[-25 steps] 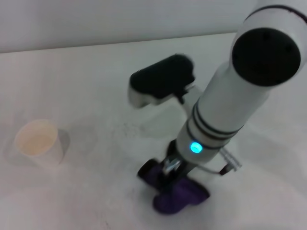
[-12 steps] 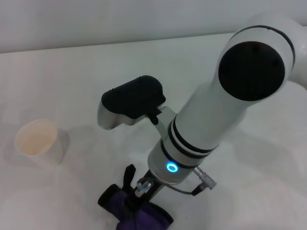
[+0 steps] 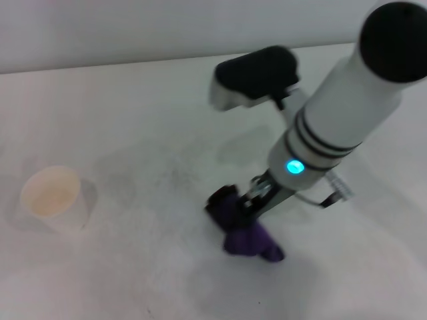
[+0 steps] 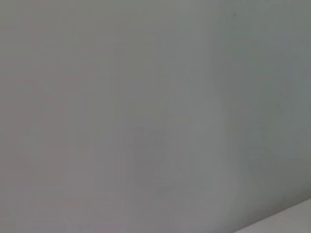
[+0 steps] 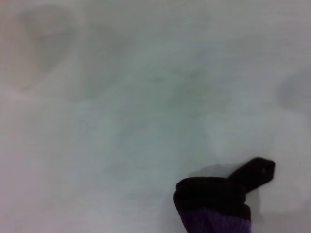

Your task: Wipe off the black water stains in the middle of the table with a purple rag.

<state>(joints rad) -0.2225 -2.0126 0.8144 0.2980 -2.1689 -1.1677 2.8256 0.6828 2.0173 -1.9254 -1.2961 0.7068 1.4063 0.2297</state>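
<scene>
- Fingers of the right gripper (image 3: 248,212) are clenched on the purple rag (image 3: 247,235), pressing the bunched cloth down onto the table (image 3: 133,100) near the middle, a little toward the robot's right
- Right wrist view backs that up: the purple rag (image 5: 214,206) sits low on the white surface, black edging up top and a black loop poking out to one side
- Black water stains, then: no solid dark blotch shows anywhere, only faint grey speckling (image 3: 175,175) on the table between the rag and the white paper cup (image 3: 55,199), so I judge the main stain is either under the cloth or largely wiped away
- Left gripper is not in view; its wrist camera shows only a blank grey-white expanse
- Compared with half a second ago, the rag has swept from the near edge, just left of centre, back up and toward the robot's right, and the big white forearm has swung away to the right with it
- A second ago the rag lay close to where it is now, so this reads as a back-and-forth scrub stroke
- What could go wrong: the rag is gripped at one end with its tail trailing, so a fast stroke could fold it under and smear liquid rather than lift it
- Second risk: a stroke running too far toward the left could nudge the light paper cup, though for now it stands well apart
</scene>
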